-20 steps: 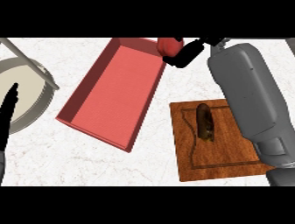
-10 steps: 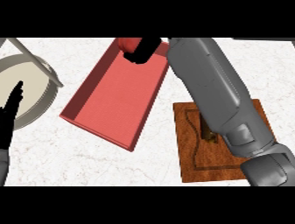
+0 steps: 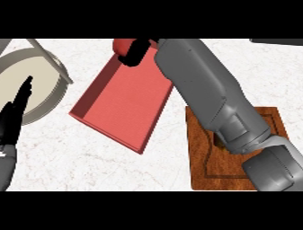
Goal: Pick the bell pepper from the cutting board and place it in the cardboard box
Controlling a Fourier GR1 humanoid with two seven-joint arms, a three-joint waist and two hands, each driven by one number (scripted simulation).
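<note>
My right hand (image 3: pixel 136 52) is shut on the red bell pepper (image 3: pixel 122 45), which peeks out left of the black fingers. Hand and pepper hover at the far end of the red open box (image 3: pixel 124 105), which lies slanted in the middle of the counter. The wooden cutting board (image 3: pixel 203 168) lies at the right, largely covered by my right forearm. A small dark item (image 3: pixel 218 141) on the board is almost hidden under the arm. At the lower left my left hand (image 3: pixel 9 121) rests open, fingers pointing up.
A round grey pot with a pale inside (image 3: pixel 11 87) stands at the left edge, its handle (image 3: pixel 46 53) pointing toward the far side. White marbled counter (image 3: pixel 81 161) shows in front of the box.
My right arm has swung left from beyond the cutting board, carrying the pepper to the box's far end. The left hand has barely moved.
</note>
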